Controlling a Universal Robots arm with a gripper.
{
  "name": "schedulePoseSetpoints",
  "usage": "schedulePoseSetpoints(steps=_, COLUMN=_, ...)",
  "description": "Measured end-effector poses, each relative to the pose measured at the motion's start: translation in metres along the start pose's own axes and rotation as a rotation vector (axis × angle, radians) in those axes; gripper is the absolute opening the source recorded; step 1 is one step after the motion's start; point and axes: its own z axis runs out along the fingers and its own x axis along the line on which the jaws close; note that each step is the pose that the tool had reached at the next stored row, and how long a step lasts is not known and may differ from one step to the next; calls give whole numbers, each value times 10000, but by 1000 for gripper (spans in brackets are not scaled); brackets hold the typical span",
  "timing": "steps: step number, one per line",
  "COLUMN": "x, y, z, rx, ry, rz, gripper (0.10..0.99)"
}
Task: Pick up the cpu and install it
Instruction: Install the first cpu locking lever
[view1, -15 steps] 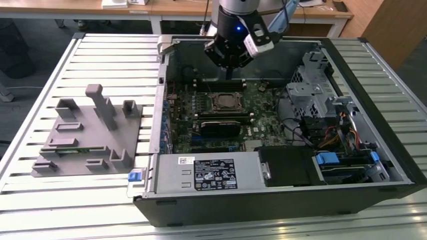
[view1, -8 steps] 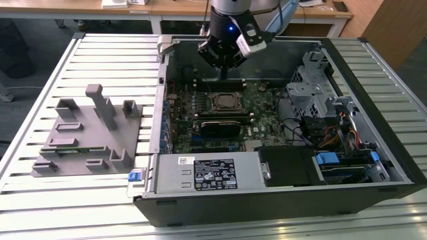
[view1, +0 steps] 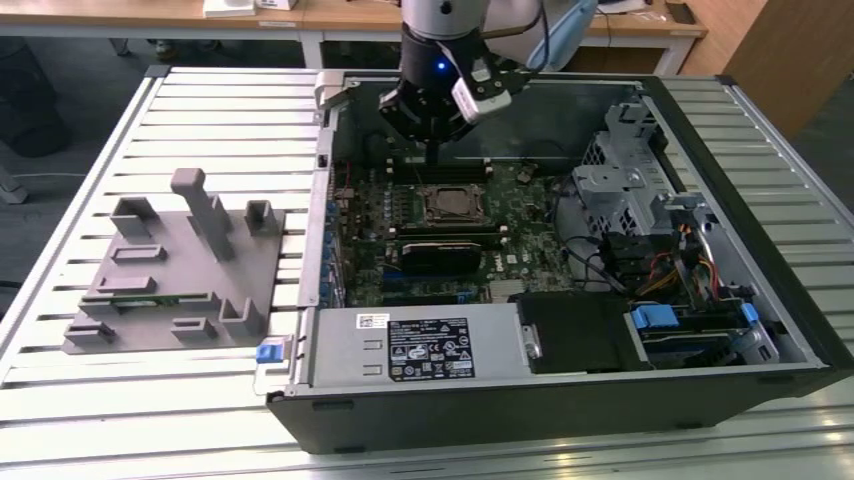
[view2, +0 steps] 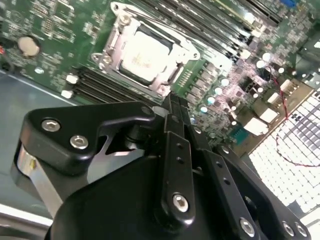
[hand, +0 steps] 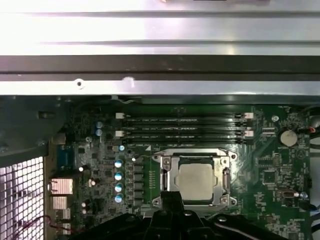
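Observation:
The cpu (view1: 450, 200), a small square chip with a pale silver top, lies flat inside the metal socket frame on the green motherboard (view1: 534, 250) of the open computer case. Both wrist views show the cpu (view2: 142, 55) (hand: 196, 181) seated in that frame. My gripper (view1: 437, 160) hangs above the board, just behind the socket toward the memory slots, apart from the chip. Its black fingers (view2: 176, 120) are pressed together and hold nothing. The gripper's tip (hand: 170, 196) sits at the socket's edge in the first wrist view.
A grey plastic fixture (view1: 174, 270) with a green memory stick (view1: 147, 298) lies on the slatted table at the exterior view's left. Inside the case are black memory slots (hand: 185, 127), a labelled power supply (view1: 414, 345) and a drive cage (view1: 627, 170). Case walls surround the board.

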Motion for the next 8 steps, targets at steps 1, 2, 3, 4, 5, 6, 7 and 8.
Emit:
schedulePoseSetpoints(steps=1, x=34, y=-1, z=9, rx=1, ry=0, rz=-1, gripper=106)
schedulePoseSetpoints(steps=2, x=64, y=-2, z=16, rx=1, ry=0, rz=0, gripper=106)
schedulePoseSetpoints(steps=3, x=87, y=-3, z=21, rx=1, ry=0, rz=1, gripper=106)
schedulePoseSetpoints(steps=4, x=107, y=-3, z=26, rx=0, ry=0, rz=0, gripper=106)
schedulePoseSetpoints(steps=5, x=130, y=-4, z=29, rx=0, ry=-1, rz=-1, gripper=106)
schedulePoseSetpoints(steps=6, x=155, y=-5, z=31, rx=0, ry=0, rz=0, gripper=106)
schedulePoseSetpoints(steps=7, x=174, y=-5, z=32, rx=1, ry=0, rz=0, gripper=106)
schedulePoseSetpoints(steps=8, x=192, y=-5, z=33, rx=1, ry=0, rz=1, gripper=106)
